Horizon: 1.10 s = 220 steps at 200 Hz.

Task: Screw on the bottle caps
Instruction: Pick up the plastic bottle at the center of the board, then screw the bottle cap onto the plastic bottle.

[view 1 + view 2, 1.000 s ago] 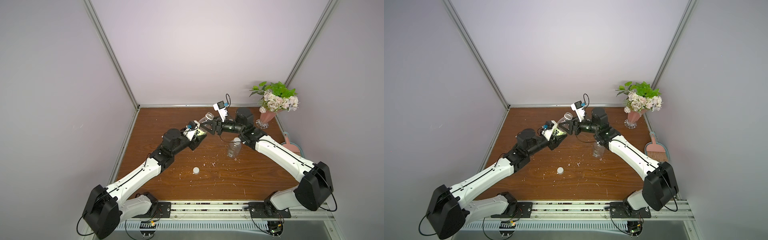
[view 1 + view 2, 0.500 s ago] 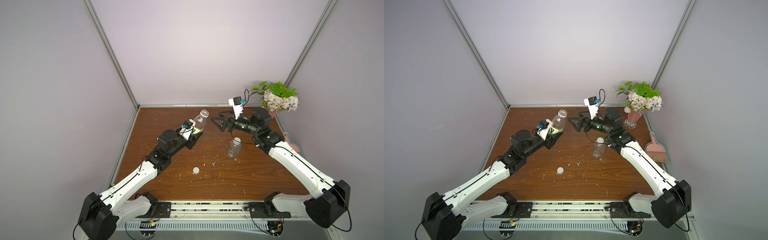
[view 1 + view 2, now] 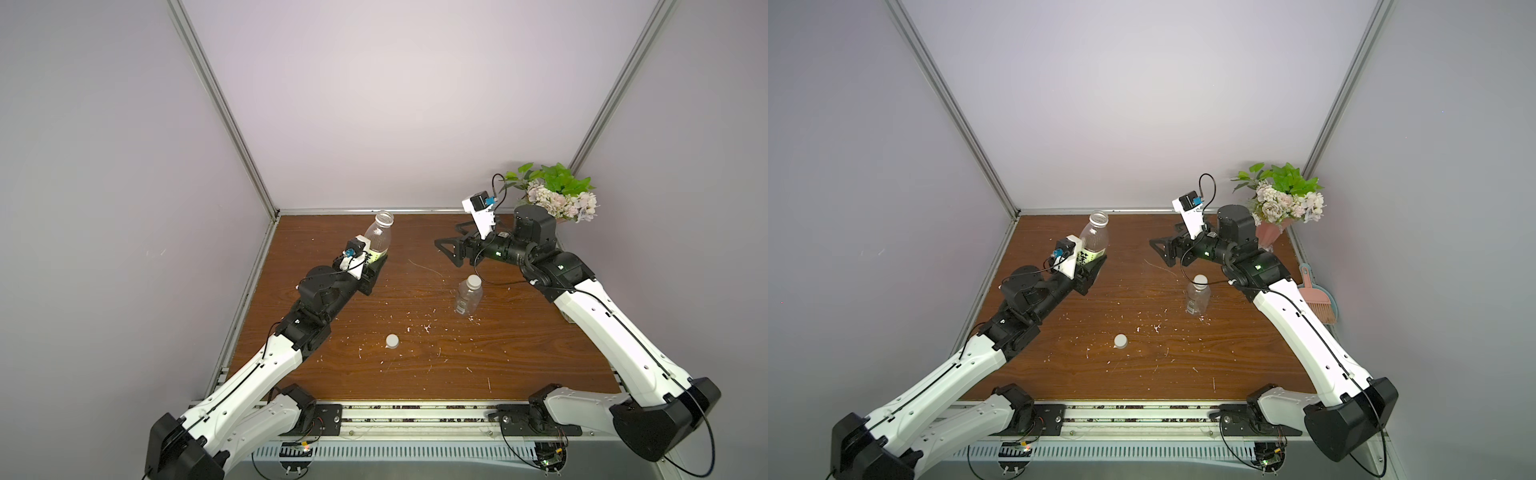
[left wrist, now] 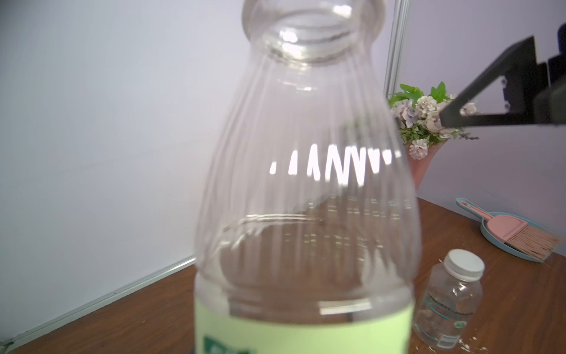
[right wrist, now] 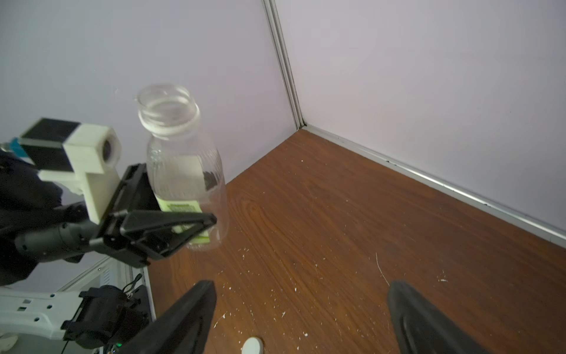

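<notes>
The bottle with the yellow-green label (image 3: 377,237) (image 3: 1093,241) (image 5: 183,171) is upright at the back left, its neck open with no cap. My left gripper (image 3: 375,262) (image 3: 1095,266) is shut on its labelled lower body. In the left wrist view this bottle (image 4: 306,184) fills the frame and hides the jaws. My right gripper (image 3: 446,237) (image 3: 1164,237) (image 5: 301,286) hangs open and empty to the bottle's right, well apart from it. The small, nearly bare bottle (image 3: 468,297) (image 3: 1198,299) (image 4: 448,306) stands mid-table with a white cap (image 3: 473,281) (image 4: 464,265) on it. A loose white cap (image 3: 392,341) (image 3: 1120,340) (image 5: 252,348) lies nearer the front.
A pink vase of flowers (image 3: 557,199) (image 3: 1283,203) (image 4: 425,122) stands in the back right corner. A dustpan with a pink brush (image 3: 1316,299) (image 4: 514,236) lies at the right edge. White crumbs (image 3: 424,328) are scattered over the wooden table (image 3: 519,353). Walls close in on three sides.
My right gripper has opened, left the labelled bottle's neck and drawn back to the right. The left arm has pulled the bottle left and turned it from tilted to upright.
</notes>
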Each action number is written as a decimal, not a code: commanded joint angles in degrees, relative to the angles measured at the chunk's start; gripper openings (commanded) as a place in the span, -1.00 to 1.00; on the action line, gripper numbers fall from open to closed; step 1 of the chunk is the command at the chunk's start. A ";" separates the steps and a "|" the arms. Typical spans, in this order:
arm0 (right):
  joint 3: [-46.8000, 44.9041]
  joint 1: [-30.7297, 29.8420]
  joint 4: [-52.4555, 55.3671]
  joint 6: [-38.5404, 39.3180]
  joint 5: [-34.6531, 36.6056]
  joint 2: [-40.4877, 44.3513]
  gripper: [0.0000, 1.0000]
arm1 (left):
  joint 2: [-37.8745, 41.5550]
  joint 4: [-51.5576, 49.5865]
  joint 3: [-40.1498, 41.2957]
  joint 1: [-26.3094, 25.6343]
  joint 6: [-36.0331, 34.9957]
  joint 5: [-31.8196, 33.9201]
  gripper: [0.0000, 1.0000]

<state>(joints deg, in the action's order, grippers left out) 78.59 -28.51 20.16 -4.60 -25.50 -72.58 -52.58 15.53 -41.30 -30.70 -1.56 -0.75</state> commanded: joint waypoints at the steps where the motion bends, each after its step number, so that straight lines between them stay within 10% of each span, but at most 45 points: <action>1: 2.23 -4.25 9.19 7.00 3.27 -1.52 0.89 | 1.75 -0.80 -0.05 1.04 -0.30 2.06 -0.09; 123: 4.07 -25.12 23.23 16.20 24.61 -18.63 0.78 | 10.62 -4.00 2.49 2.01 -1.19 17.17 0.00; 220: 5.44 -32.07 23.40 15.15 25.06 -30.94 0.71 | 12.92 -4.54 4.71 2.27 0.24 18.76 0.01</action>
<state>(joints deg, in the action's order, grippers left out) 81.84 -59.70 42.72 10.79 -0.27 -102.67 -40.21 10.81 -37.12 -29.04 -1.67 17.08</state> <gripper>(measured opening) 0.855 0.508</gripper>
